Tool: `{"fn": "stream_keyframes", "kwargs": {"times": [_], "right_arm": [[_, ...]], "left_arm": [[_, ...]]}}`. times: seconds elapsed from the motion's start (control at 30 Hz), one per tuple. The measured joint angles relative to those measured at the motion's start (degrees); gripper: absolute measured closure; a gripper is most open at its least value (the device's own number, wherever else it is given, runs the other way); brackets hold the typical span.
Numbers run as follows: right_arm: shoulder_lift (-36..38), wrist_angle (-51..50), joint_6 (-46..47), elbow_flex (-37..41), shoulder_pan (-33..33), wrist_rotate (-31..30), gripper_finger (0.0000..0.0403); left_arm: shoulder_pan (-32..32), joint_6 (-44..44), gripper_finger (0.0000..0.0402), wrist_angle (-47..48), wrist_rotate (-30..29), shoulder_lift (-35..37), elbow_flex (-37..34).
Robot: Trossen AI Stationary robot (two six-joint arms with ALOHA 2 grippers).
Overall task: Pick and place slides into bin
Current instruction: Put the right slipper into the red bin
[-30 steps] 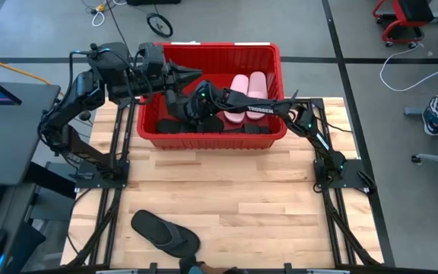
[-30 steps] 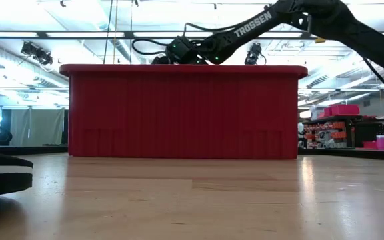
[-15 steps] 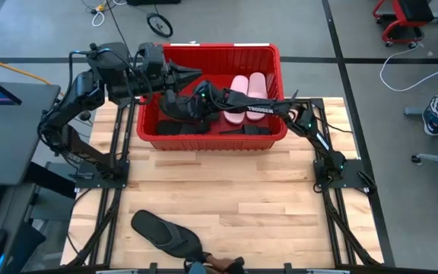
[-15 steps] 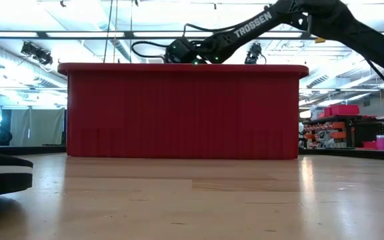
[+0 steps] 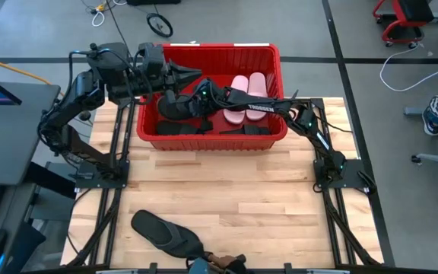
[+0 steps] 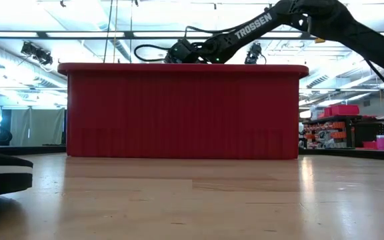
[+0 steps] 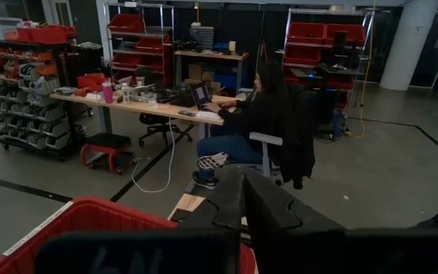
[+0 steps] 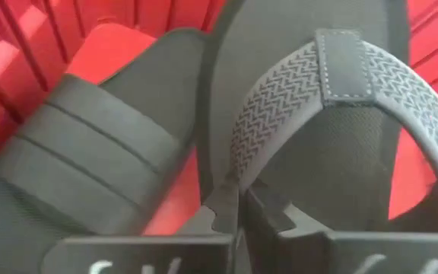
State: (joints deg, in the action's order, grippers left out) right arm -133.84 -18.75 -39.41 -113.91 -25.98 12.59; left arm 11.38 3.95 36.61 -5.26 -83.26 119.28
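Observation:
The red bin (image 5: 207, 141) stands at the table's far side. Inside lie two pale pink slides (image 5: 248, 93), black slides (image 8: 90, 160) and a black flip-flop (image 8: 303, 160) that leans on one of the black slides. My right gripper (image 8: 239, 204) reaches in from the right, low over the bin's left half (image 5: 191, 103), and is shut at the flip-flop's strap. My left gripper (image 5: 196, 74) hovers shut above the bin's far left rim, holding nothing. A second black flip-flop (image 5: 164, 232) lies flat on the table near its front edge. My right gripper closes its two fingertips on one branch of the flip-flop's ribbed strap (image 8: 234, 164), low down where it runs to the sole. The fingers come slanting down from the right. The fingertips cover the exact spot. The flip-flop rests in the bin, against a black slide.
A person's hand (image 5: 220, 262) shows at the table's near edge, beside the loose flip-flop. The bin's tall near wall (image 6: 179, 113) hides its inside in the low view. Bare wood lies between the bin and the near edge.
My right gripper has shifted a little toward the bin's far side while staying inside the bin. A person's hand has come in at the table's near edge.

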Motion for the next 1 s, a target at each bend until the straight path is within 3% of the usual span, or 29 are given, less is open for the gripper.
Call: {"fn": "stream_keyframes", "kwargs": {"times": [0.3,0.83,1.0], "right_arm": [[0.0,-0.4,2.6,0.0,-0.2,-0.1,0.0335],[0.0,-2.2,9.3,0.0,-0.3,-0.3,0.0281],[0.0,-2.9,8.5,0.0,-0.3,-5.8,0.0263]], "left_arm": [[0.0,0.0,0.0392,0.4,0.0,0.0,0.0],[0.0,1.1,0.0385,1.1,0.0,0.0,0.0],[0.0,1.0,0.0392,1.5,0.0,0.0,0.0]]}}
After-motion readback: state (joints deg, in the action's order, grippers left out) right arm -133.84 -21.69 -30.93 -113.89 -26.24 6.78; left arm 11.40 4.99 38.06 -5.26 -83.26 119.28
